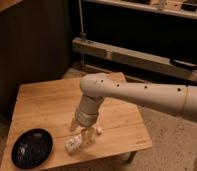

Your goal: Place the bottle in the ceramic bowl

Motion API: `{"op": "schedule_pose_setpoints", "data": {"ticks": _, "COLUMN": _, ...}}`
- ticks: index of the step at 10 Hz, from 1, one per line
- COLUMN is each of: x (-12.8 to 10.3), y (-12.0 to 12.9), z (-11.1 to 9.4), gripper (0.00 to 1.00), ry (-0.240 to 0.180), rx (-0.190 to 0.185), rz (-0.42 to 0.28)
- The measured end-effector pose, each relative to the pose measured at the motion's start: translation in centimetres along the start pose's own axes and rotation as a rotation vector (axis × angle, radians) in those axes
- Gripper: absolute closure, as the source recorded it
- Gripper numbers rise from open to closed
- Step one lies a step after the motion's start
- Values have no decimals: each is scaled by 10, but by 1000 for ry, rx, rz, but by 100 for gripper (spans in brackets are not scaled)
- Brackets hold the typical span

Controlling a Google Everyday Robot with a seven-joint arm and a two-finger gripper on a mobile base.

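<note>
Plainly the biggest thing in view is the robot's white arm (pixel 142 95), which reaches in from the right edge, bends at a rounded joint over the middle of the wooden table (pixel 42 102) and drops its wrist steeply toward the near half of the tabletop. The table is a pale slatted one standing on a speckled floor (pixel 167 135), with a dark cabinet (pixel 32 45) behind it. At the near-left corner of the table sits the ceramic bowl (pixel 22 137), black, glossy and shallow (more a plate than a bowl), with nothing of the task in it. The gripper (pixel 81 134) hangs at the end of the wrist, over the near middle of the table and to the right of the bowl. Its two tan fingers (pixel 73 125) stand visibly apart, so the jaws are open and grip nothing. One is to the far-left of the bottle (pixel 72 145) and one over its middle; the first does not touch it, but whether the other does I cannot tell. The bottle lies on its side on the wood, just right of the bowl and apart from it. Its long axis runs on a diagonal from near-left to far-right, and which end carries the cap I cannot tell.
</note>
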Motion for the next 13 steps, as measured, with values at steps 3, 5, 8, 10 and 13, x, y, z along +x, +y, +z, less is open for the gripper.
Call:
{"op": "schedule_pose_setpoints", "data": {"ticks": 3, "x": 23, "y": 2, "z": 24, "gripper": 35, "ry": -66, "rx": 2, "rz": 71}}
{"op": "schedule_pose_setpoints", "data": {"ticks": 5, "x": 36, "y": 3, "z": 33, "gripper": 35, "ry": -68, "rx": 16, "rz": 115}}
{"op": "schedule_pose_setpoints", "data": {"ticks": 8, "x": 51, "y": -4, "z": 39, "gripper": 35, "ry": -55, "rx": 58, "rz": 162}}
{"op": "schedule_pose_setpoints", "data": {"ticks": 10, "x": 59, "y": -9, "z": 42, "gripper": 35, "ry": -58, "rx": 83, "rz": 180}}
{"op": "schedule_pose_setpoints", "data": {"ticks": 13, "x": 78, "y": -20, "z": 60, "gripper": 35, "ry": -77, "rx": 88, "rz": 202}}
